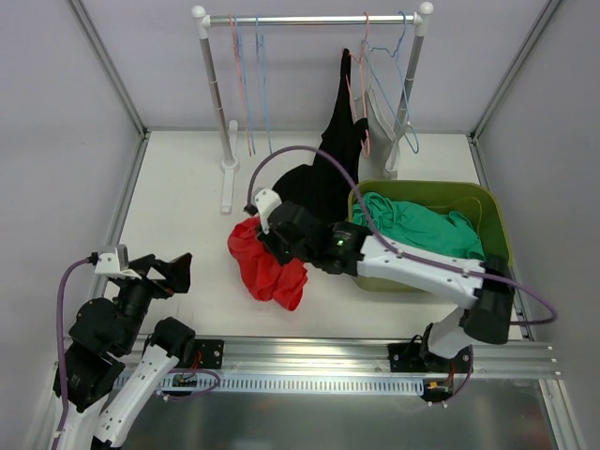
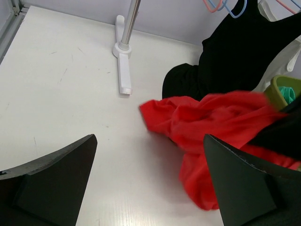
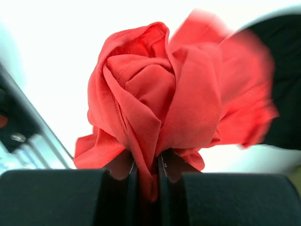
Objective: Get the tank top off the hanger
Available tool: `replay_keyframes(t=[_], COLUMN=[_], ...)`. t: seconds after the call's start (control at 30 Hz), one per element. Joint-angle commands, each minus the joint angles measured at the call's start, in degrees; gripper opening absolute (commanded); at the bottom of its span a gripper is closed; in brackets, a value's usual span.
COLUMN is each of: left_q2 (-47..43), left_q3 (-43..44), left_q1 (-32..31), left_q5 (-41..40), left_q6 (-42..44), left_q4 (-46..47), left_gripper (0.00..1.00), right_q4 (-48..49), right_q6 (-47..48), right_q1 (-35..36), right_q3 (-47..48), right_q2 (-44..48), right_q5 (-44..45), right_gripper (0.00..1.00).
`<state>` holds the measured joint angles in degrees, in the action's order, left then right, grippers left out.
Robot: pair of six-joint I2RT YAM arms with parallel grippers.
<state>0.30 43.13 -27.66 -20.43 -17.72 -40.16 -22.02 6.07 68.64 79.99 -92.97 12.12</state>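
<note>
Right gripper is clenched on the crumpled red fabric garment. The wrist view shows a fold pinched between both fingers and the rest bunched up above them. The red garment is off any hanger, held up above the white counter mid-front, just left of the green plastic bin. Can't tell its cut from the bunch.

The black tank top hangs by one strap from a pink wire hanger on the white clothes rack. Its lower part pools on the counter, behind the red garment.

The bin holds a teal-green garment. A white garment hangs on a blue hanger just right of the black one.

Left gripper is released with its fingers spread wide, holding nothing. It sits at the near-left of the counter, apart from the red garment.
</note>
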Motion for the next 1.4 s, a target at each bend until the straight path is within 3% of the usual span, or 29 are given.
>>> replay_keyframes(t=[0.0,0.3,0.53,0.7,0.9,1.1,1.13,1.23,1.37], left_q2=[-3.19,-6.09,-5.3,-5.74,-5.39,-5.66,-5.83,-6.01,-5.83], left_q3=[0.46,0.46,0.28,0.11,0.11,-0.07,-0.07,-0.07,-0.07], left_q1=[0.33,0.33,0.41,0.41,0.41,0.41,0.33,0.41,0.41], left_q5=[0.91,1.18,1.27,1.18,1.35,1.79,1.88,1.79,2.14], left_q6=[1.54,1.46,1.54,1.54,1.54,1.72,1.72,1.72,1.81], left_q4=[0.08,0.0,0.08,0.0,0.08,0.08,0.0,0.08,0.08], left_gripper=[0.99,0.99,0.99,0.99,0.99,0.99,0.99,0.99,0.99], right_q4=[0.14,-7.15,-16.56,-16.56,-16.48,-16.48,-16.04,-11.49,-7.7], right_q6=[4.12,17.73,25.02,30.23,25.95,10.4,5.32,-0.33,-5.09], right_q1=[-0.09,-1.14,-4.83,-7.81,-18.09,-41.19,-46.61,-51.66,-58.79], right_q3=[5.52,21.16,44.52,47.2,30.99,10.49,4.28,-7.51,-15.98], right_q2=[8.58,18.08,17.73,21.33,29.85,38.03,38.73,39.44,35.67], right_q5=[4.22,13.89,18.62,29.25,34.37,18.5,11.24,4.08,-2.96], right_gripper=[0.0,0.0,0.0,0.0,0.0,0.0,0.0,0.0,0.0])
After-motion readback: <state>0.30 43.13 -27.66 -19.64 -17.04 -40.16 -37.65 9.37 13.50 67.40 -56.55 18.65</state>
